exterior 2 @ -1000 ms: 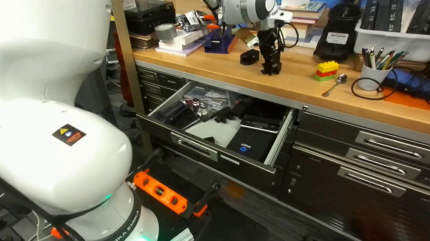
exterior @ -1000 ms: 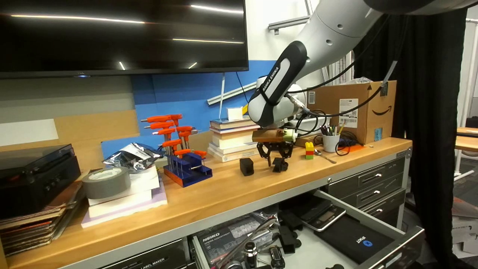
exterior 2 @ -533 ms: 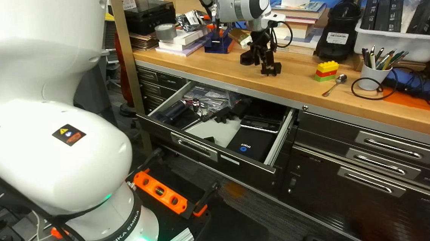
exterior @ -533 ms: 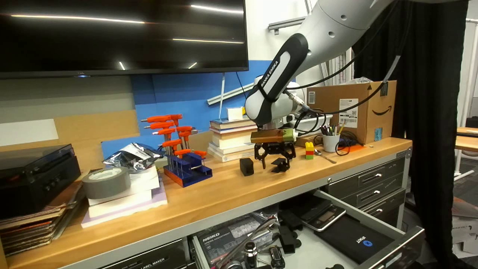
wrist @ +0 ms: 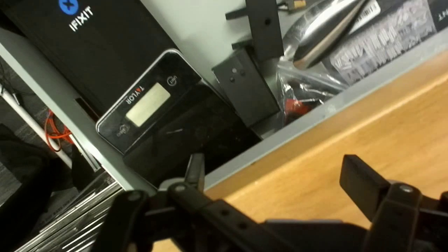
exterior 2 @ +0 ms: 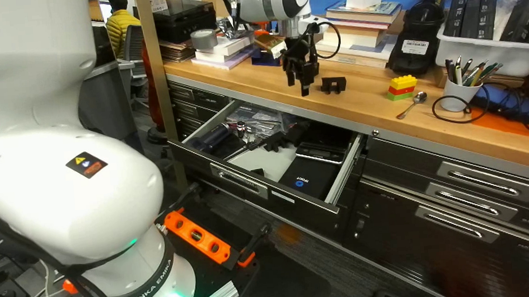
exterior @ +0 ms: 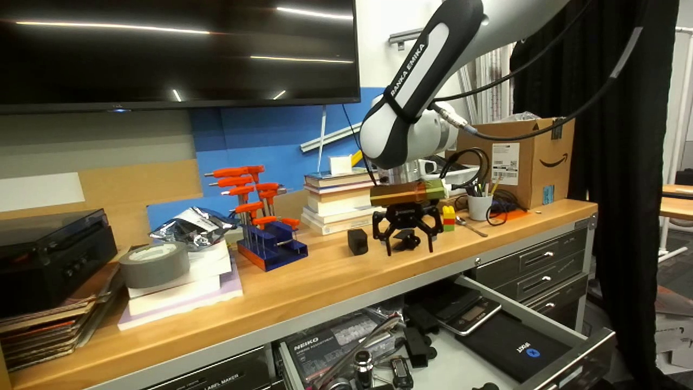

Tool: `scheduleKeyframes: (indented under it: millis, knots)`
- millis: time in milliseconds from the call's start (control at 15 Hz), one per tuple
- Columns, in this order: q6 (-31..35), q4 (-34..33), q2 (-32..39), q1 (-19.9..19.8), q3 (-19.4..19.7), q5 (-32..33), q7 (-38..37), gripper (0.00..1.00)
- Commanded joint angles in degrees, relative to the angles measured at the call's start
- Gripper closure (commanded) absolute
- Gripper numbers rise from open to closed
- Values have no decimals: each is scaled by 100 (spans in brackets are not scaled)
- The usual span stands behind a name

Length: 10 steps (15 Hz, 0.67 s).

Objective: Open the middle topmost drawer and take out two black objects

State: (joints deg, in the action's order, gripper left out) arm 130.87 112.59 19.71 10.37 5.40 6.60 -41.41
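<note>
Our jaws stand wide and empty; above the drawer [exterior 2: 265,160], the black block [exterior: 357,242] and bracket [exterior 2: 333,81] look light, stiff: we'd pinch their sides.

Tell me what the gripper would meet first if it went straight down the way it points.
The gripper would probably meet the wooden bench top first, near its front edge. Depth is unclear, so the open drawer below can't be ruled out.
</note>
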Motion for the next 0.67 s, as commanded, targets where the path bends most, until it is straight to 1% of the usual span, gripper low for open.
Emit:
scheduleKeyframes:
  millis: [0,133,333,600]
  knots:
    - [142,904,-646,-160,-214,-37,451,0]
    - [171,1133,-674,-228,-291,-91,734,0]
    - [274,1302,-479,-337,-351,-196,1181,0]
    - [424,1414,-206,-478,-441,-601,1801,0]
